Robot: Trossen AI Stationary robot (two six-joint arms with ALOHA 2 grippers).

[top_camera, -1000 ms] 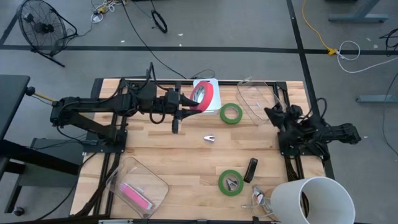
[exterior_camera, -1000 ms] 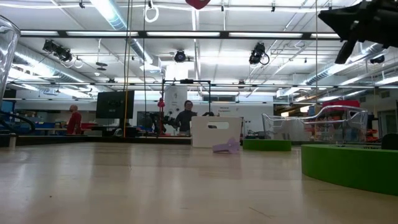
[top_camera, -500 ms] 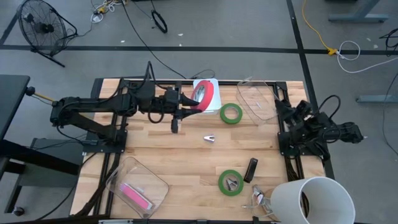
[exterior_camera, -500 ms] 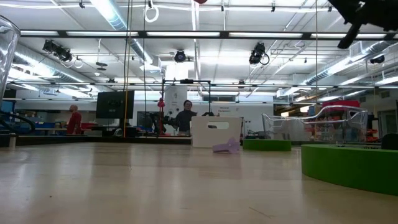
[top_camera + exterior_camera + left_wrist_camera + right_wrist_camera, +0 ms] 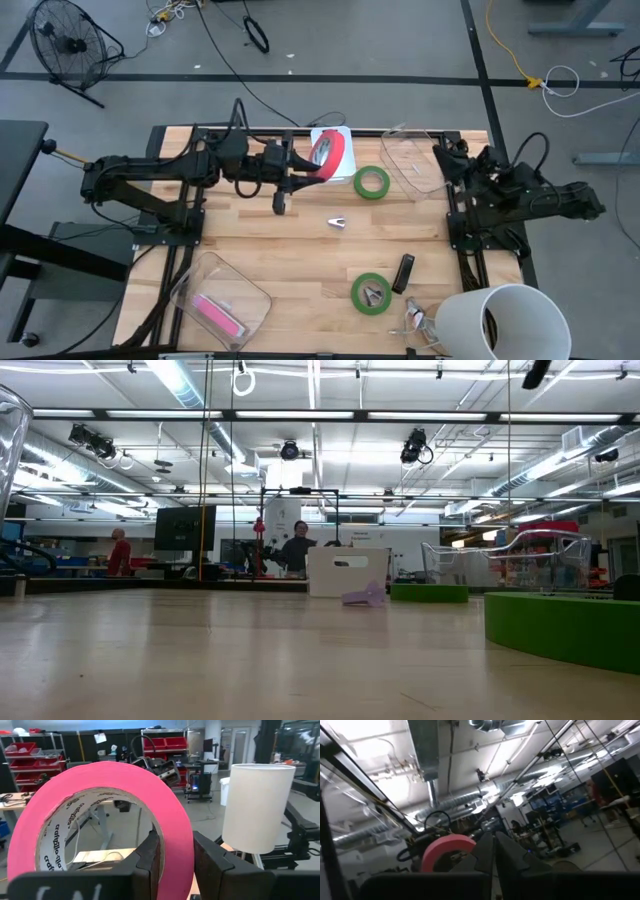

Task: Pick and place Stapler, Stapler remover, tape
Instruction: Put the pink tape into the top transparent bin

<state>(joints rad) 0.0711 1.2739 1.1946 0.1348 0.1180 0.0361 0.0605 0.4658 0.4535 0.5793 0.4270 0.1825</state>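
Above wooden table (image 5: 300,250), left gripper (image 5: 308,167) pinching glossy red tape ring (image 5: 333,153), seemingly airborne.

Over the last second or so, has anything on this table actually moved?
Only the right arm: its shut right gripper swung toward the far edge, beside the clear tray. The left gripper stayed clamped on the red tape roll; both green rolls stayed put.

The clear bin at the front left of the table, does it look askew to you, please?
Yes: the clear bin holding a pink item sits rotated against the table edges, one corner close to the front edge.
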